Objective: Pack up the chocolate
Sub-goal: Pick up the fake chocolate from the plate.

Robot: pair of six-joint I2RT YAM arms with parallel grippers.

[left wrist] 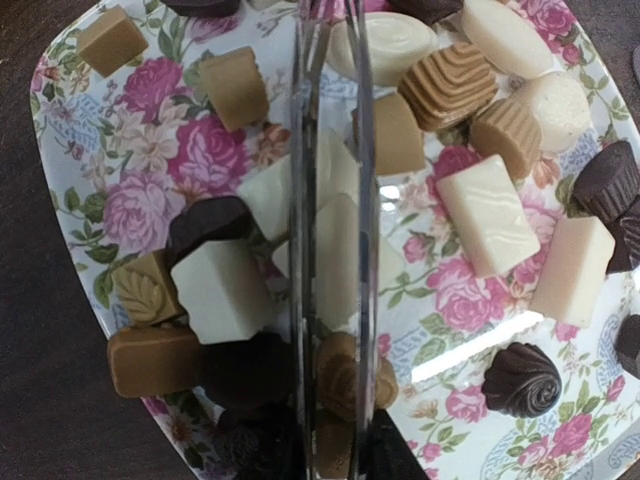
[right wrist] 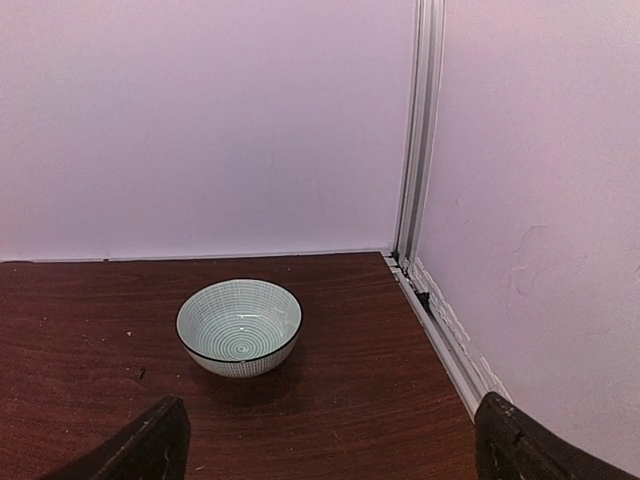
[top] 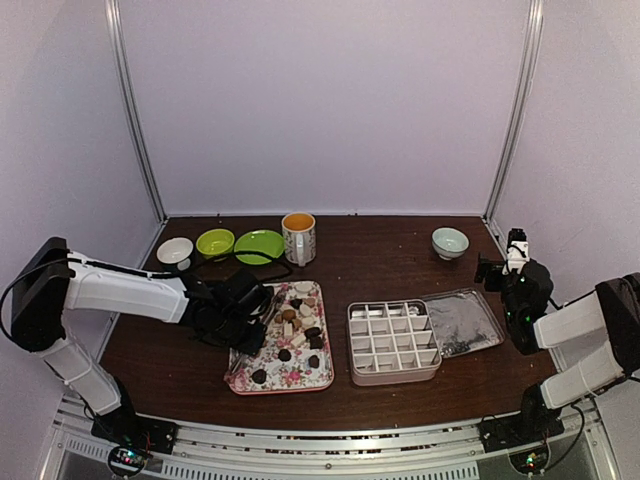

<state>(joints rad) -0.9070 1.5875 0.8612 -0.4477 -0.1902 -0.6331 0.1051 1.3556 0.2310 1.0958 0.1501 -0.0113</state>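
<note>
The chocolate (top: 298,325) lies as several dark, tan and white pieces on a floral tray (top: 245,362). From the left wrist I look straight down on the chocolate (left wrist: 487,210) scattered over the tray (left wrist: 150,140). My left gripper (top: 262,303) hovers over the tray's left part, shut on metal tongs (left wrist: 330,200). Its dark fingers (left wrist: 395,455) squeeze the tongs' two shiny arms, which run up the view with a narrow gap above white pieces. Whether a piece is pinched I cannot tell. My right gripper (top: 497,268) stands open at the far right, nothing between its fingers (right wrist: 150,445).
A divided box (top: 393,343) sits right of the tray, its clear lid (top: 462,321) beside it. Along the back stand a white bowl (top: 175,250), two green dishes (top: 240,243), a mug (top: 299,238) and a pale patterned bowl (top: 450,242), which the right wrist sees as (right wrist: 240,325).
</note>
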